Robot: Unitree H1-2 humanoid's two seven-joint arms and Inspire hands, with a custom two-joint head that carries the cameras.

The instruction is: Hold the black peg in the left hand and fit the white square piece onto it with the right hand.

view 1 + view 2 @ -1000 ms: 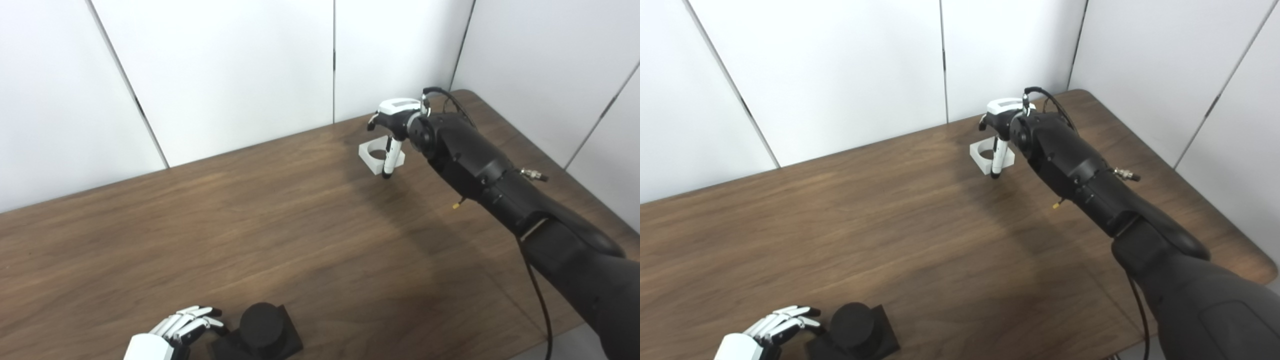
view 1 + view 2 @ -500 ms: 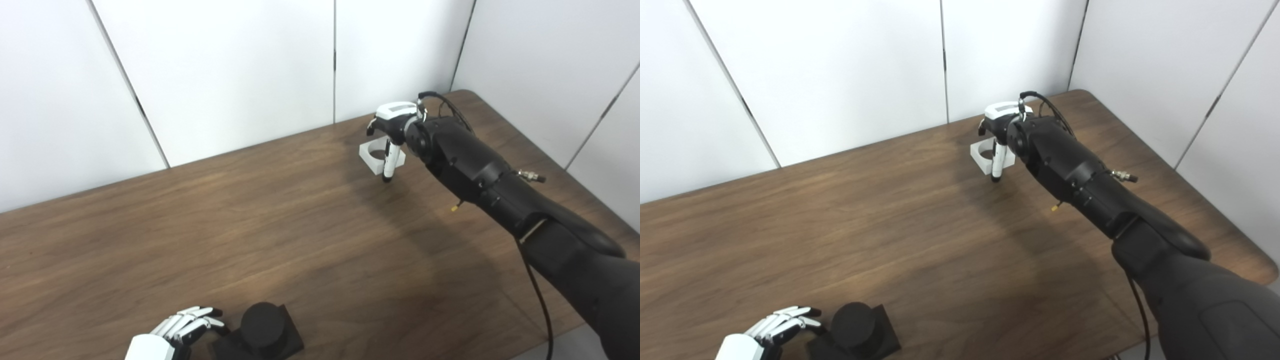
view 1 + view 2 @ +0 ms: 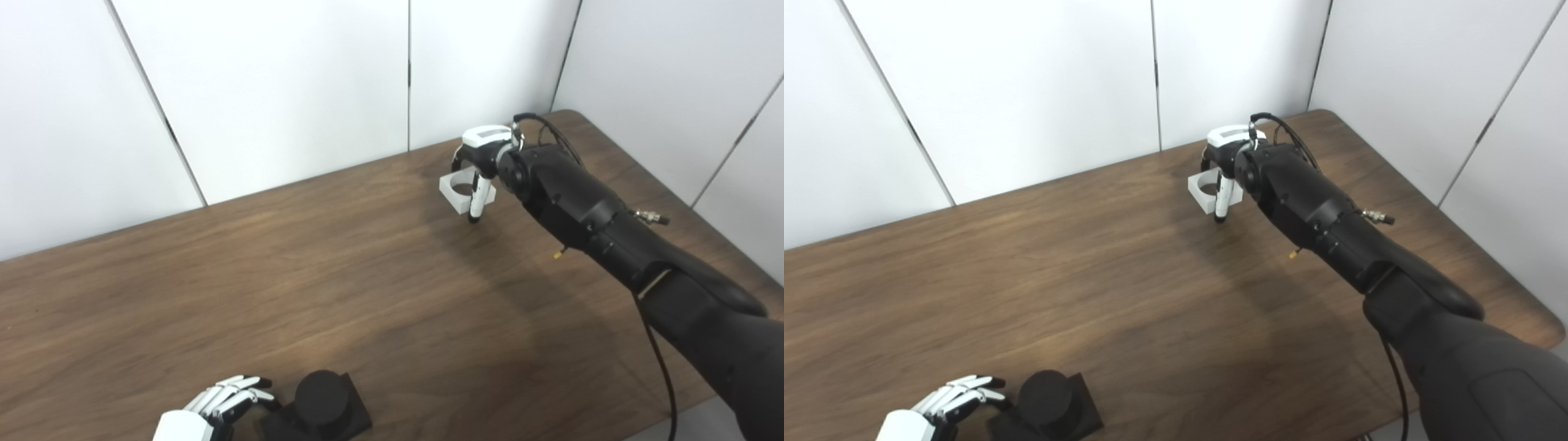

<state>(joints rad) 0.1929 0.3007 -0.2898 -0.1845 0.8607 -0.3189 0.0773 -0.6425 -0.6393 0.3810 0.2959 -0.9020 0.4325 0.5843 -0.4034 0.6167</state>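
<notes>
The white square piece (image 3: 454,190) with a round hole lies flat on the table at the far right. My right hand (image 3: 482,150) hovers over it. Its thumb (image 3: 476,201) reaches down along the piece's near right corner, and its fingers (image 3: 457,162) curl down at the far side. Whether they press on the piece is unclear. The black peg (image 3: 320,397), a short cylinder on a square black base, stands at the near edge. My left hand (image 3: 211,409) rests just left of it, fingers together and slightly bent, their tips at its base.
The brown wooden table (image 3: 306,275) ends close behind the white piece at white wall panels (image 3: 275,92). Its rounded right corner (image 3: 1543,318) lies beyond my right arm (image 3: 612,226). A cable (image 3: 658,361) hangs from that arm.
My right hand has sunk a little toward the white piece and its fingers have curled down behind it. The piece, the peg and my left hand have not moved.
</notes>
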